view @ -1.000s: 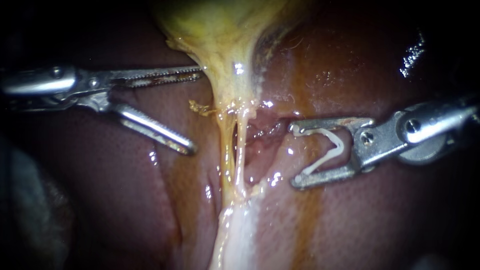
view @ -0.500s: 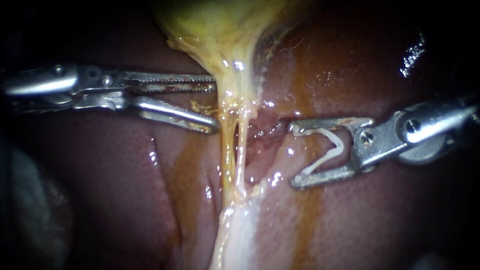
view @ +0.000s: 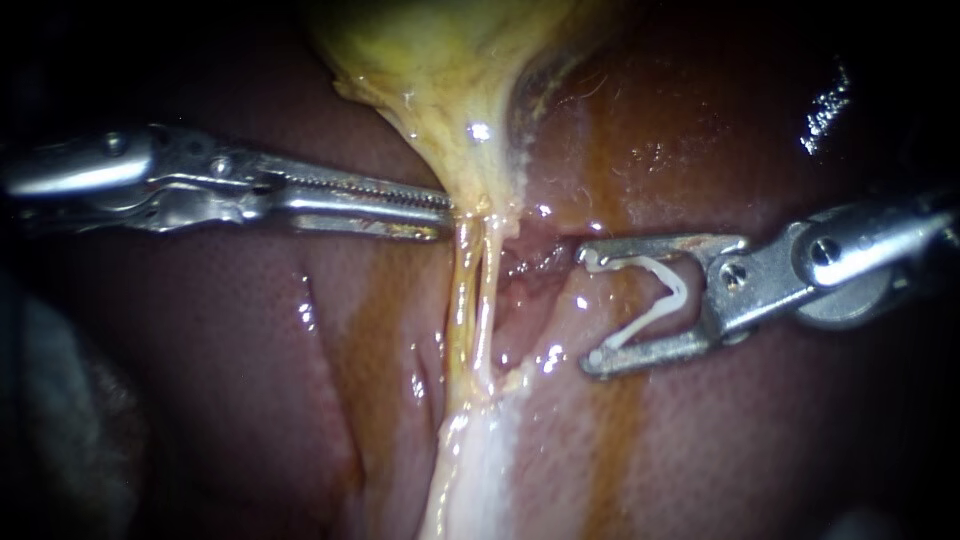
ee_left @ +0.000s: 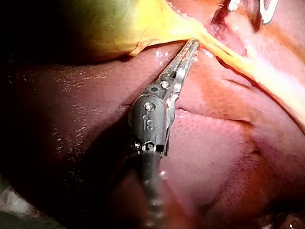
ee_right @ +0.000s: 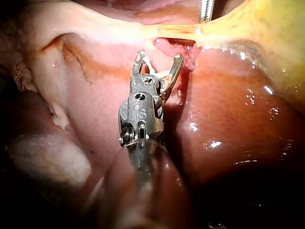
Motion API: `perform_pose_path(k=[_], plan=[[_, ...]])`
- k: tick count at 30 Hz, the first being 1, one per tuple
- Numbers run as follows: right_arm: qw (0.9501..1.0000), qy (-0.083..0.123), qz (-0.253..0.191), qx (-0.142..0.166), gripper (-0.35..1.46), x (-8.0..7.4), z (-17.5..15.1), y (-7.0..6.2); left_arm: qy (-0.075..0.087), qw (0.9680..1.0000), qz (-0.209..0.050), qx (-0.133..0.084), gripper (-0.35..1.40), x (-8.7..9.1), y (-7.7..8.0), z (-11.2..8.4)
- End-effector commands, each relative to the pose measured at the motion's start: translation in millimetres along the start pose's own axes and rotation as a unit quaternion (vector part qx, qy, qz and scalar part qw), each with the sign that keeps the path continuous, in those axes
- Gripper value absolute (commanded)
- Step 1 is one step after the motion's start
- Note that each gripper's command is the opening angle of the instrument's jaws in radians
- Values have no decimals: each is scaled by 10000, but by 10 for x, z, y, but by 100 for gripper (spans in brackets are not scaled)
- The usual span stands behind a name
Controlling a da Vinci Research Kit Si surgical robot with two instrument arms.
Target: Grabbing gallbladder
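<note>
- Wet, dark red liver [view: 240,400] fills the background.
- On the left instrument [view: 446,207], the jaws are narrow, and the tips appear to pinch the left edge of the gallbladder [view: 440,70] neck, centre.
- On the right instrument [view: 592,310], the jaws stand wide around 1 white clip [view: 655,300], right of the neck and apart from it.
- The grip looks made; drawing the gallbladder taut is left.
- No container shows.

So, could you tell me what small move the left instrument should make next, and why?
I would probably ease the left instrument back toward its own side a little, as a test pull. Its jaws look shut on the gallbladder where it narrows, but only at their tips, so the hold may be thin. The right instrument, holding a clip, stands apart from that spot.
</note>
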Motion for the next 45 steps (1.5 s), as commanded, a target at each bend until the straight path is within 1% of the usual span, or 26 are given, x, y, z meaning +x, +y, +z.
perform_pose_path(k=[1, 3, 5, 9, 14, 16, 19, 21, 25, 30, 32, 35, 39, 42, 45], plan=[[10000, 1, 0, 0, 50, 0, 0, 0, -1, 10000, 1, 0, -13, 0, 1, 0], [10000, 1, 0, 0, 50, 0, 0, 0, -2, 10000, -34, 0, -20, 2, 2, -1], [10000, 1, 0, 0, 50, 0, 0, 0, -2, 10000, -39, -2, -21, 3, 2, -3], [10000, 1, 0, 0, 50, 0, 0, 0, -4, 10000, -81, -10, -35, 7, 3, -6], [10000, 1, 0, 0, 50, 0, 0, 0, -17, 9999, -114, 6, -35, 8, 5, -10], [10000, 1, 0, 0, 50, 0, 0, 0, -101, 9996, -257, -56, -35, 8, 7, -12], [10000, 1, 0, 0, 50, 0, 0, 0, -255, 9988, -366, -178, -35, 7, 9, -16], [10000, 1, 0, 0, 50, 0, 0, 0, -349, 9984, -391, -200, -35, 8, 9, -17], [10000, 1, 0, 0, 50, 0, 0, 0, -395, 9968, -613, -333, -35, 15, 6, -25], [10000, 1, 0, 0, 50, 0, 0, 0, -435, 9935, -945, -464, -35, 33, -3, -41], [10000, 1, 0, 0, 50, 0, 0, 0, -447, 9925, -1021, -503, -35, 41, -8, -48], [10000, 1, 0, 0, 50, 0, 0, 0, -459, 9919, -1041, -563, -35, 51, -15, -59], [10000, 1, 0, 0, 50, 0, 0, 0, -455, 9918, -1064, -546, -35, 61, -22, -70], [10000, 1, 0, -1, 50, 0, 0, 0, -453, 9918, -1074, -531, -35, 65, -24, -75], [10000, 1, 0, -1, 50, 0, 0, 0, -452, 9918, -1073, -529, -35, 64, -24, -75]])
